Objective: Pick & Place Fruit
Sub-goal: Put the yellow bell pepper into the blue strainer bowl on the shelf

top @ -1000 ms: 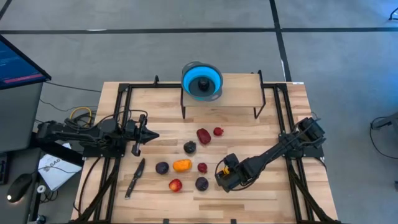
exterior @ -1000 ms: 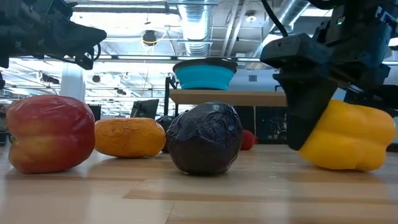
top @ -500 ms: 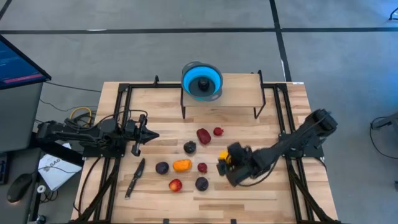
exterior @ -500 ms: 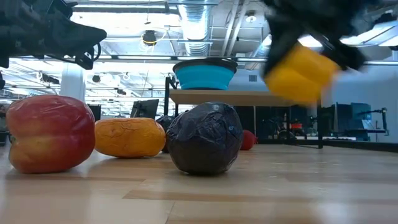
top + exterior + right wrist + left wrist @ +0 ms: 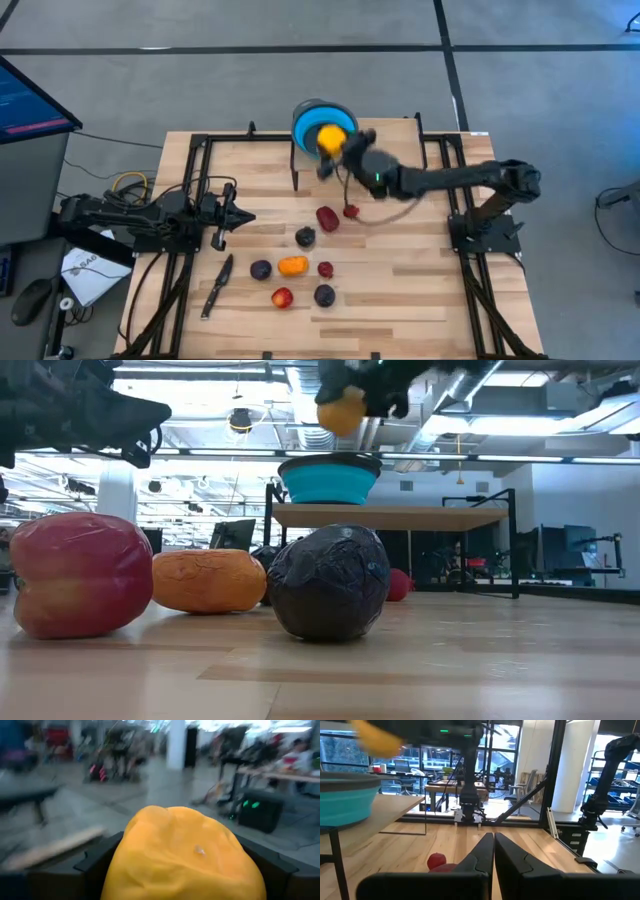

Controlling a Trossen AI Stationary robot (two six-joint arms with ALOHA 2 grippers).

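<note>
My right gripper (image 5: pixel 338 150) is shut on the yellow fruit (image 5: pixel 331 140), high over the blue bowl (image 5: pixel 310 126) on the raised shelf at the table's far side; it also shows in the low view (image 5: pixel 340 410) and right wrist view (image 5: pixel 182 855). On the table lie two red fruits (image 5: pixel 327 218), a dark one (image 5: pixel 305 237), a purple one (image 5: pixel 260 269), an orange one (image 5: pixel 292 265), a small red one (image 5: pixel 325 269), a red-and-yellow one (image 5: pixel 282 297) and a purple one (image 5: pixel 324 295). My left gripper (image 5: pixel 243 217) is shut and empty at the left. My right gripper pinches the yellow fruit between its two fingers, which lie on the fruit's two opposite sides (image 5: pixel 117 865). The fruit is lifted clear, above the blue bowl's rim. The arm reaches in from the table's right side.
A dark knife (image 5: pixel 217 285) lies at the near left. The wooden shelf (image 5: pixel 380 150) stands on black legs along the far edge. A black frame runs along both table sides. Bare wood lies at the near right.
My right gripper has lifted the yellow fruit off the table at the near right, carried it up and toward the far edge, and now holds it over the blue bowl. The arm has swung and stretched out toward the far edge.
</note>
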